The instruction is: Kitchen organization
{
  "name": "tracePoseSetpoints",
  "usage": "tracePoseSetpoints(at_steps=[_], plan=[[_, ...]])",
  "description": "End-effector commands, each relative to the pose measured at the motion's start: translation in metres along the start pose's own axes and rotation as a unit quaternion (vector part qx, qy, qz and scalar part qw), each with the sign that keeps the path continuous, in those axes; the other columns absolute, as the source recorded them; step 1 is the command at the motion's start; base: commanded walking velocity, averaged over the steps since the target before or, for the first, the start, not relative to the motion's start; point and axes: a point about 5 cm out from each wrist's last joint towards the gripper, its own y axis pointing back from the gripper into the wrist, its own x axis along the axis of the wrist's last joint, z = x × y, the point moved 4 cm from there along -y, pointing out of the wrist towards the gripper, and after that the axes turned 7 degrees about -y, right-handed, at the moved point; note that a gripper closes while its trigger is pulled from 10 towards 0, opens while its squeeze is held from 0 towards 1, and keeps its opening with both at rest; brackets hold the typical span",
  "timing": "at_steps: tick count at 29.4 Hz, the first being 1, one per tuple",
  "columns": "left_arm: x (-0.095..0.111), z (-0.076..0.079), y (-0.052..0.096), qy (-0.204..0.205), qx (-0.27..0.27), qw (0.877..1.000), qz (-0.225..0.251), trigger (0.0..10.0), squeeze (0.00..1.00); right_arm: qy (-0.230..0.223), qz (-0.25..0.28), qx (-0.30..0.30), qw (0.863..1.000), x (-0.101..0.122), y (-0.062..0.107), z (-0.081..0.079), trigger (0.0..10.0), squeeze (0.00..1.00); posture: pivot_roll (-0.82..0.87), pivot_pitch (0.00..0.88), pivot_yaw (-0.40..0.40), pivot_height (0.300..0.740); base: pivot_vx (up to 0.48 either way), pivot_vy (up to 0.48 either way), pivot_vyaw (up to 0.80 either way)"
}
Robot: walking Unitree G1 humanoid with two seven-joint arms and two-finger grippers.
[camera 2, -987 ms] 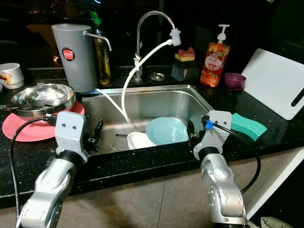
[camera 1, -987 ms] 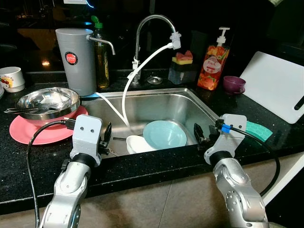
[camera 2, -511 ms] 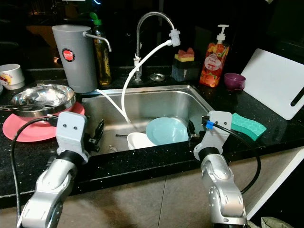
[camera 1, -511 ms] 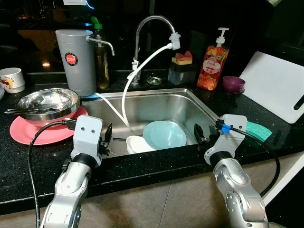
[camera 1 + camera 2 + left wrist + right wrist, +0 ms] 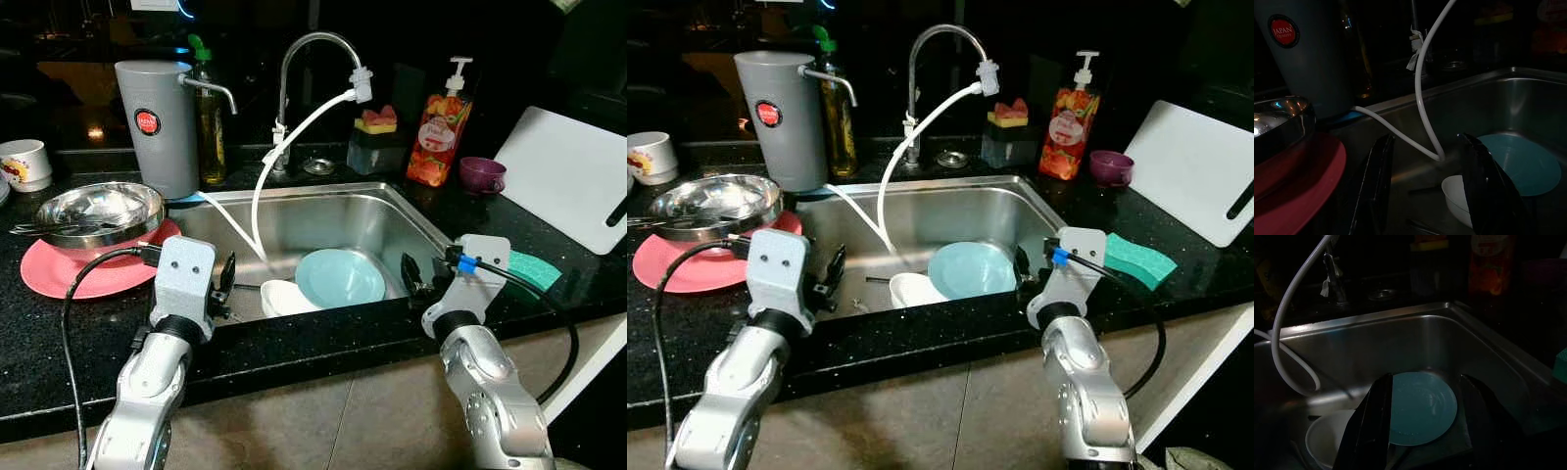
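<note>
Landmark: sink [image 5: 323,211]. Teal plate [image 5: 340,276] and white bowl [image 5: 282,297] inside sink, touching. Left gripper [image 5: 1427,191] at sink's left edge, fingers apart, empty. Right gripper [image 5: 1427,423] at right edge, fingers apart, empty.

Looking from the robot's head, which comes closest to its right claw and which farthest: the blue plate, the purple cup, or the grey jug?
From the right gripper, at the sink's right edge:
1. Blue plate, in the sink just to its left.
2. Purple cup, on the counter behind it, to the right.
3. Grey jug, far across the sink at the back left.
</note>
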Motion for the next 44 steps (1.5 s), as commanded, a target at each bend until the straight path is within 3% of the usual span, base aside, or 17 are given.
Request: tracePoseSetpoints(at_steps=[1, 44], plan=[[-0.0014, 0.0039, -0.0003, 0.000, -0.005, 1.000, -0.001, 10.0, 0.00, -0.002, 0.005, -0.003, 1.000, 0.0017, 0.0000, 0.0008, 10.0, 0.00, 0.13, 0.073, -0.053, 0.740, 0.000, 0.000, 0.00], [-0.0021, 0.0054, -0.0008, -0.001, -0.007, 1.000, -0.002, 10.0, 0.00, -0.003, 0.008, 0.003, 1.000, 0.0034, -0.0021, -0.0020, 10.0, 0.00, 0.13, 0.067, -0.056, 0.740, 0.000, 0.000, 0.00]])
